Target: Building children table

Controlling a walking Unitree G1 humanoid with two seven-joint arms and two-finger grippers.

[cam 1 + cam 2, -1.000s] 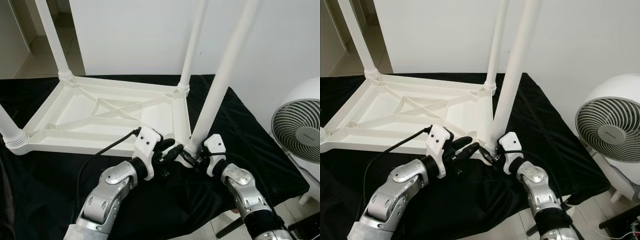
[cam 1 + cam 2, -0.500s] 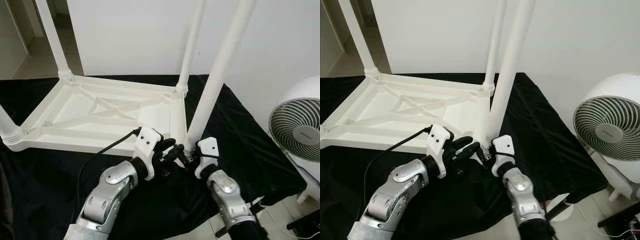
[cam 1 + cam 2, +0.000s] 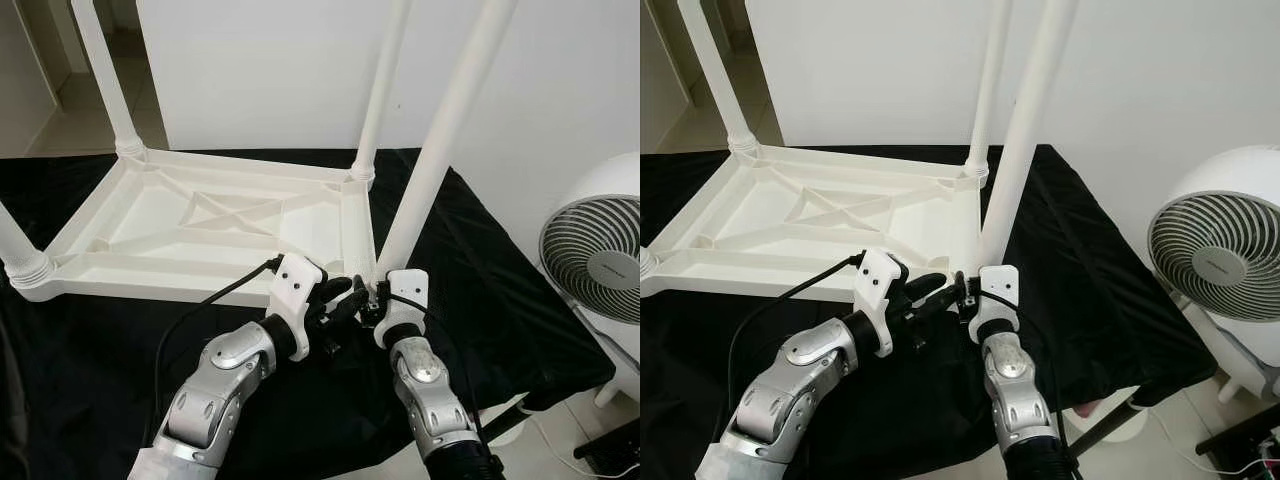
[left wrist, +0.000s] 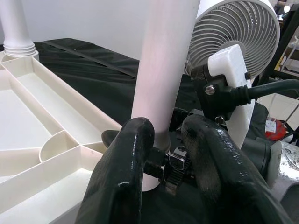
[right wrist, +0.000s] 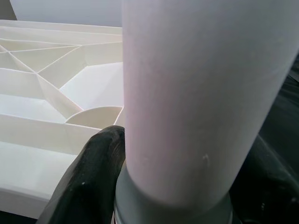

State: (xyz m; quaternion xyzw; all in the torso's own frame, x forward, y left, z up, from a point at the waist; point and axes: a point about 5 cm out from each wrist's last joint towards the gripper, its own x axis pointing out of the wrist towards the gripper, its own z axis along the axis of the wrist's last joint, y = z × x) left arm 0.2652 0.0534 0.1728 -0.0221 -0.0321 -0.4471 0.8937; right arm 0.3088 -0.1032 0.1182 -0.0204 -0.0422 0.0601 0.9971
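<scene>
Two silver arms, jointed metal shells, dark cuffs at the wrists. Left gripper [image 3: 345, 301]: white block housing, glossy black rounded fingers [image 4: 122, 182]. Black cable [image 3: 205, 307] loops from its housing. Right gripper [image 3: 374, 298]: white housing with screws, black cable, black fingers [image 5: 86, 179].

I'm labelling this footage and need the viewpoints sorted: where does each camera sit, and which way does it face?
Head stereo pair: looks forward and down at the upturned table top; both silver arms show.
Left wrist: looks along the left gripper at the near leg, right gripper and fan.
Right wrist: close on that leg's base; one black finger shows.
All views share the near leg.
</scene>
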